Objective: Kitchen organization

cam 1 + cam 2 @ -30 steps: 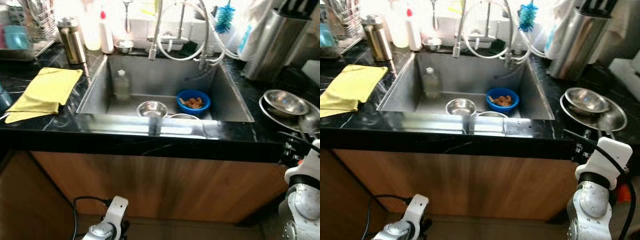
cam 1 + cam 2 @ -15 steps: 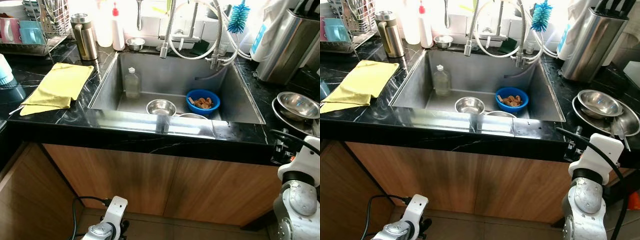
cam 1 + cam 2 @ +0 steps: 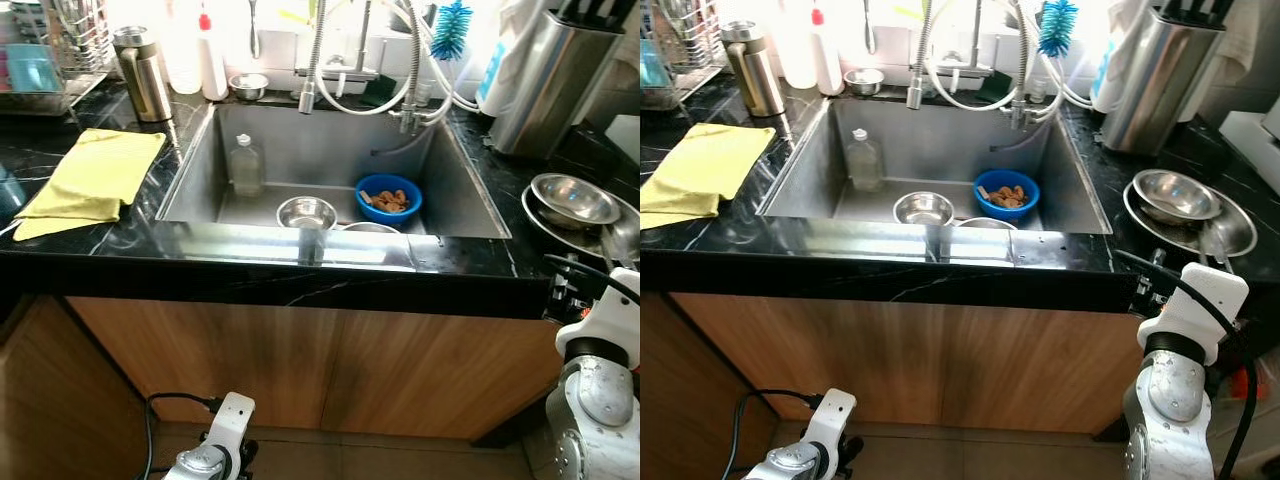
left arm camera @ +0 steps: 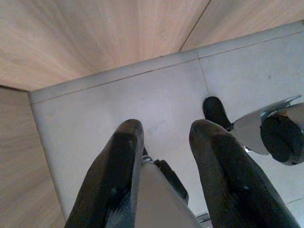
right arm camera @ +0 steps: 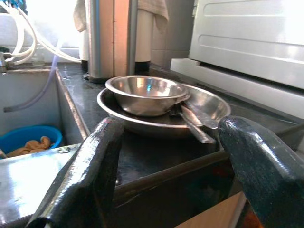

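The right hand [image 5: 166, 180], fingers spread wide and empty, sits level with the worktop [image 5: 137, 152] edge facing the 2 stacked steel bowls [image 5: 142, 95] near the sink [image 3: 330, 160]; a low reach could strike the edge and knock them off.

This is a kitchen in a home. In the middle of the picture a steel sink [image 3: 200, 170] sits in a shiny black counter [image 3: 480, 255]. A tap [image 3: 312, 60] with bendy hoses hangs over it at the top. Inside the sink are a blue bowl [image 3: 388, 200] of food, a steel bowl [image 3: 306, 212] and a bottle [image 3: 245, 165]. At the upper left stands a dish rack [image 3: 45, 60]. A yellow cloth [image 3: 90, 180] lies on the left. Wooden cupboard doors [image 3: 300, 370] are below.
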Tool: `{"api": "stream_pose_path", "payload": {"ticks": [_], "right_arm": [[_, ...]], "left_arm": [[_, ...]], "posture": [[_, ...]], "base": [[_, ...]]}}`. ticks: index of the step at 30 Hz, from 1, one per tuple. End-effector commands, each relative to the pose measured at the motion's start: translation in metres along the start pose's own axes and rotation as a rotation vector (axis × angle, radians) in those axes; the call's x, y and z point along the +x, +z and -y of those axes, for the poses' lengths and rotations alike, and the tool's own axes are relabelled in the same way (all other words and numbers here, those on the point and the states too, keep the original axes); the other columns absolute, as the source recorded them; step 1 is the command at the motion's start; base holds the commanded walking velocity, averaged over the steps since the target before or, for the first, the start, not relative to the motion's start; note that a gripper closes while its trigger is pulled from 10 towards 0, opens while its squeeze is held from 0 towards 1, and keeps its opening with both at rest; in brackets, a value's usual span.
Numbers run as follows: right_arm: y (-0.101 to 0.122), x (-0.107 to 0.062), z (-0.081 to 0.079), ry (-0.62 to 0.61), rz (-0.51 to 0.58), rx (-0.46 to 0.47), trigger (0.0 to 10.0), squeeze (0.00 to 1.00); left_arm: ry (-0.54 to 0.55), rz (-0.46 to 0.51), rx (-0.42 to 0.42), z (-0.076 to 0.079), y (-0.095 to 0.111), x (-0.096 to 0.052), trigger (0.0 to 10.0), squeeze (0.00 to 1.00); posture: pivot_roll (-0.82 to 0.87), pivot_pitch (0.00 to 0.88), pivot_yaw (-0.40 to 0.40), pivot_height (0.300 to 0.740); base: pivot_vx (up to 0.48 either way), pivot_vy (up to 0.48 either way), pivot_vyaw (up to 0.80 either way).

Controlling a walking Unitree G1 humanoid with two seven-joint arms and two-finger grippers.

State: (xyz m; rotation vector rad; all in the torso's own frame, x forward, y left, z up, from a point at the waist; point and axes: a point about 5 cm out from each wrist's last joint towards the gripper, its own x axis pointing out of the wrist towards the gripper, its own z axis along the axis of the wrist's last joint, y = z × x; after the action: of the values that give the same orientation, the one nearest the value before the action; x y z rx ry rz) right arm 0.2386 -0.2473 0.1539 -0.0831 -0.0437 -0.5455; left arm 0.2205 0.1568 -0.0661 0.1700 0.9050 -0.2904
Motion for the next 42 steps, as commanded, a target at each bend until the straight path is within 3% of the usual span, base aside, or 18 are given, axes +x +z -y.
{"api": "stream_pose_path", "payload": {"ticks": [1, 14, 26, 42], "right_arm": [[-0.001, 0.002, 0.003, -0.016, -0.005, -0.007, 10.0, 0.0], [-0.006, 0.012, 0.027, -0.145, -0.06, 0.055, 10.0, 0.0], [-0.015, 0.017, 0.024, -0.117, -0.131, 0.041, 10.0, 0.0], [-0.007, 0.027, 0.024, -0.126, -0.111, 0.051, 10.0, 0.0]], "left_arm": [[0.0, -0.025, -0.004, 0.0, -0.006, -0.001, 10.0, 0.0], [-0.002, -0.03, 0.004, -0.001, -0.008, -0.001, 10.0, 0.0], [0.004, -0.034, -0.003, -0.001, -0.01, -0.002, 10.0, 0.0], [0.008, -0.036, -0.009, -0.001, -0.011, -0.002, 10.0, 0.0]], "posture": [[0.14, 0.053, -0.081, 0.732], [0.15, 0.036, -0.082, 0.732], [0.16, 0.044, -0.083, 0.732], [0.16, 0.051, -0.082, 0.732]], "base": [[0.0, 0.0, 0.0], [0.0, 0.0, 0.0], [0.0, 0.0, 0.0], [0.0, 0.0, 0.0]]}}
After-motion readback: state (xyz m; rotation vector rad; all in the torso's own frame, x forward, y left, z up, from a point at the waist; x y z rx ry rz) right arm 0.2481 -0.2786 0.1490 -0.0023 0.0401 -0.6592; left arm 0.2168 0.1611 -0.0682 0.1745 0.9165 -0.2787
